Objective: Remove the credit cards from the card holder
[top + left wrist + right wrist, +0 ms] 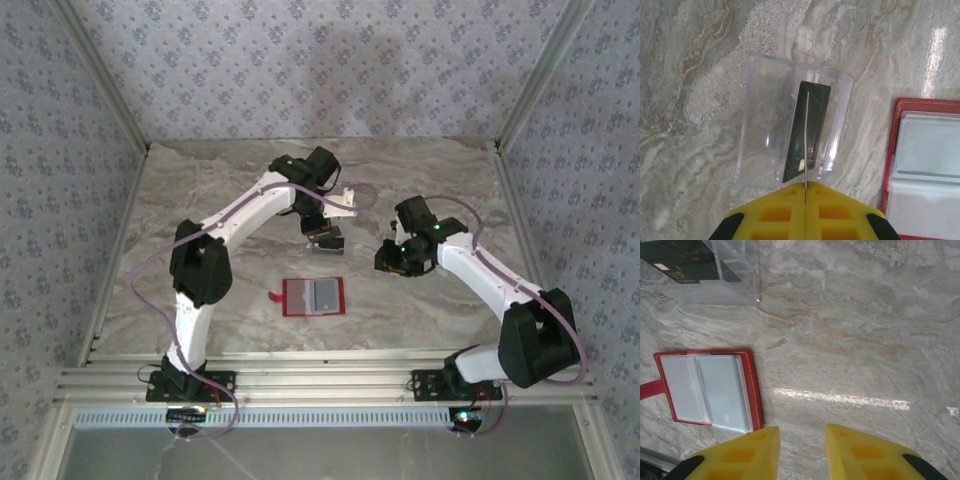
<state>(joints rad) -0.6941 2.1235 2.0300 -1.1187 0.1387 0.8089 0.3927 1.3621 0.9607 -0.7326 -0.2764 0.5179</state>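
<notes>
**TASK STATUS: CARD REMOVAL PARTLY COMPLETE**

1. Card holder. The card holder (891, 150) lies open and flat on the desk (690, 150), inner face up. Its grey-silver pockets sit inside the red border. In the top view it is near the middle of the desk, between the two arms and closer to their bases than either gripper.

2. Cards out of the holder. One dark card (816, 110) stands tilted inside a clear tray (765, 125) just beside the holder. Count this card as removed and deposited. A second one, the held card (806, 140), is seen edge-on as a thin pale line directly above the tray and the dark card. It is out of the holder but not yet released.

3. Left gripper. The left gripper (805, 187) is clamped on the near end of the held card, with its yellow fingers pressed together on it.

4. Right gripper. The right gripper (802, 440) hangs over bare desk to the right of the holder. Its fingers are apart with nothing between them.

5. Remaining work (judgement). Releasing the held card into the tray appears to be the step in hand. Whether any card is left in the pockets cannot be told, as the pale inner face hides their contents.
</notes>
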